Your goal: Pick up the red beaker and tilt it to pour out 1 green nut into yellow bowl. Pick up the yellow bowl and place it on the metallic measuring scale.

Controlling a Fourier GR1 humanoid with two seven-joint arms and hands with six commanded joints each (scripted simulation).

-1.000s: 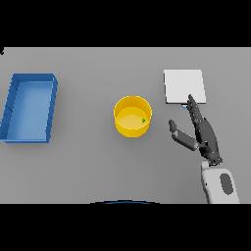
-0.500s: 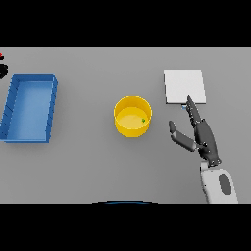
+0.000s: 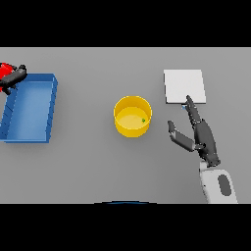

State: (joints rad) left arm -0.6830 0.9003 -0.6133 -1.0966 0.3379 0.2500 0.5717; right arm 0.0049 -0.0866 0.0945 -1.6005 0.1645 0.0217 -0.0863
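Right hand [image 3: 202,138] is open, fingers straight, thumb spread — shaped, I'd say, to take the yellow bowl [image 3: 132,116] just off its thumb side. A green nut [image 3: 143,119] sits inside, so the pour looks done. The measuring scale [image 3: 184,86] lies at its fingertips. Far across, the left hand [image 3: 13,77] grips the red beaker [image 3: 5,69] beside the blue tray [image 3: 30,108] — out of the way.
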